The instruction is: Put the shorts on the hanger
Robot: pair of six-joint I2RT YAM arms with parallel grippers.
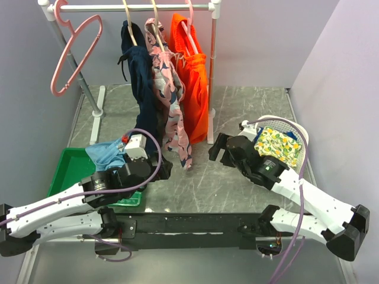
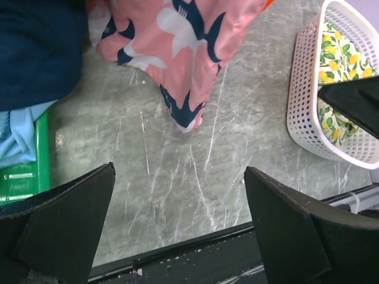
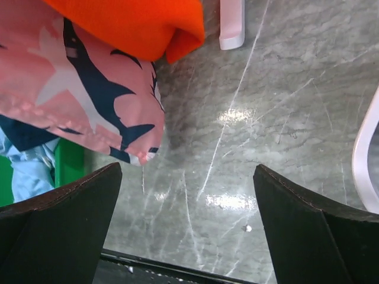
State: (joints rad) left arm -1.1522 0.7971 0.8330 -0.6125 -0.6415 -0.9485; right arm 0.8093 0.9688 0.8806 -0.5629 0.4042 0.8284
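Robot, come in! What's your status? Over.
Left gripper open, empty. Right gripper open, empty. Pink hanger bare on the rail. Pink printed shorts hanging close ahead.

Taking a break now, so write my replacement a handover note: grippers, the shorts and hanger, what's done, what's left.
Left gripper: open, empty, well above the table beside the green tray.
Right gripper: open, empty, near the white basket.
Pink hanger: bare, hooked on the rack, at its left end.
Shorts: none held. Light blue cloth lies in the tray, lemon-print cloth in the basket; which is meant I cannot tell.
Done: three garments already hang on the rack. Left: grasp the shorts, fetch the hanger, hang them.
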